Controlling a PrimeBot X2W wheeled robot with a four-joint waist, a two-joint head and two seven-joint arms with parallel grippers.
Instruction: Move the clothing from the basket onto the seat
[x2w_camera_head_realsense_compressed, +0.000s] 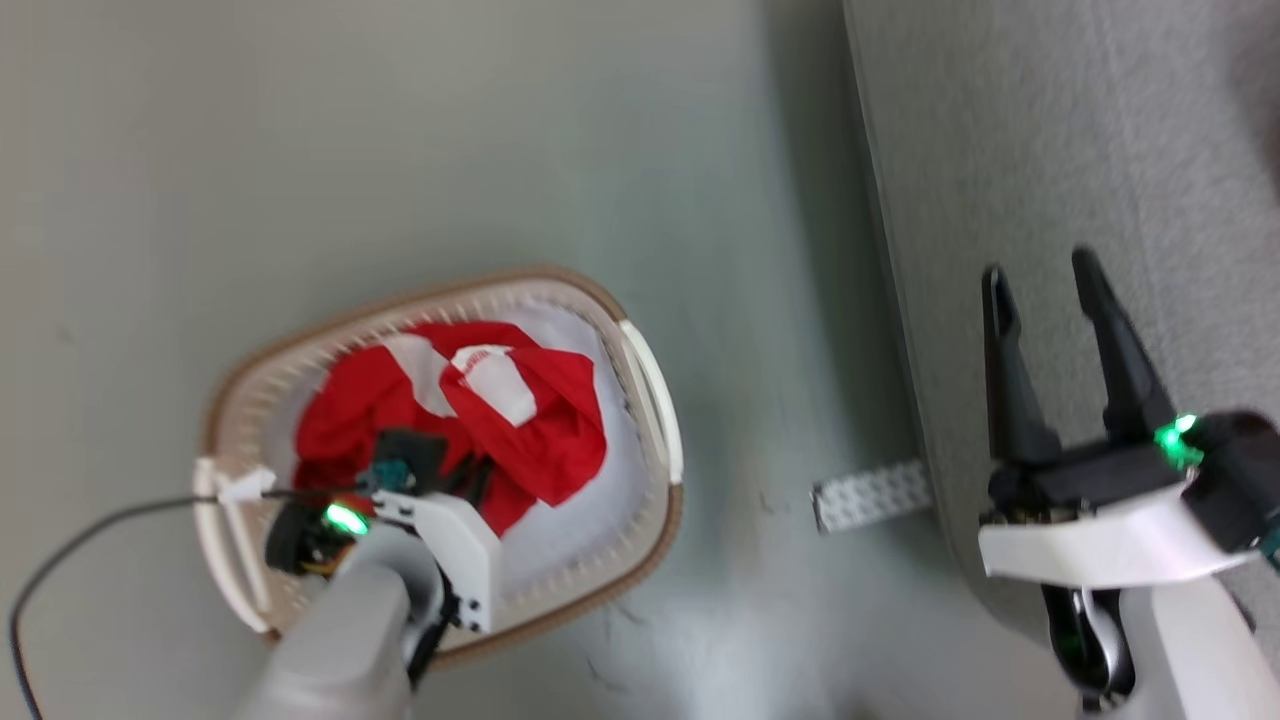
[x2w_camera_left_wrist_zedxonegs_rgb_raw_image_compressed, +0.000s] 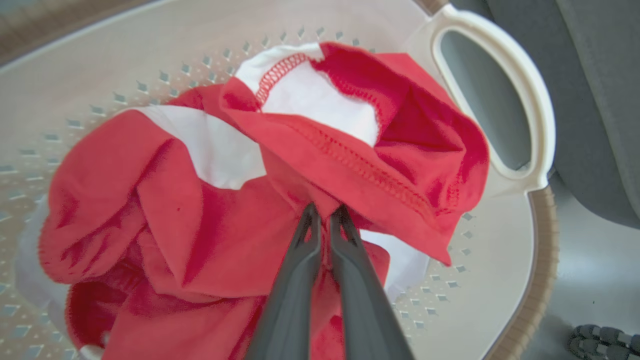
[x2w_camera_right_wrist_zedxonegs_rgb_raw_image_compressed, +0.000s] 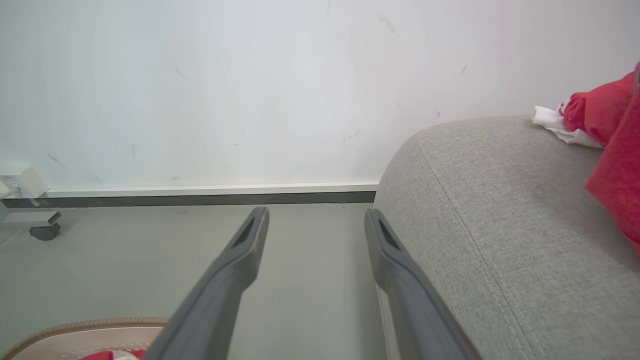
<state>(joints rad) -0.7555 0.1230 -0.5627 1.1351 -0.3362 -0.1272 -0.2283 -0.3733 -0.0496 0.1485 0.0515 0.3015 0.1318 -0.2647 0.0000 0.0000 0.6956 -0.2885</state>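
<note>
Left tool (x2w_camera_left_wrist_zedxonegs_rgb_raw_image_compressed: 325, 212) pinching red clothing (x2w_camera_left_wrist_zedxonegs_rgb_raw_image_compressed: 175, 225) in basket (x2w_camera_left_wrist_zedxonegs_rgb_raw_image_compressed: 542, 240), right tool (x2w_camera_head_realsense_compressed: 1040, 272) spread by seat (x2w_camera_head_realsense_compressed: 1100, 120), print (x2w_camera_head_realsense_compressed: 480, 358) unreadable.

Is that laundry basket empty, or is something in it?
Not empty. A crumpled red and white garment lies inside the basket, with the left gripper pinched shut on its fabric.

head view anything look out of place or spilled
Nothing spilled: the basket stands upright with the clothing inside, the left gripper shut on it. One oddity: a pale perforated strip lies on the floor, poking out by the seat.
</note>
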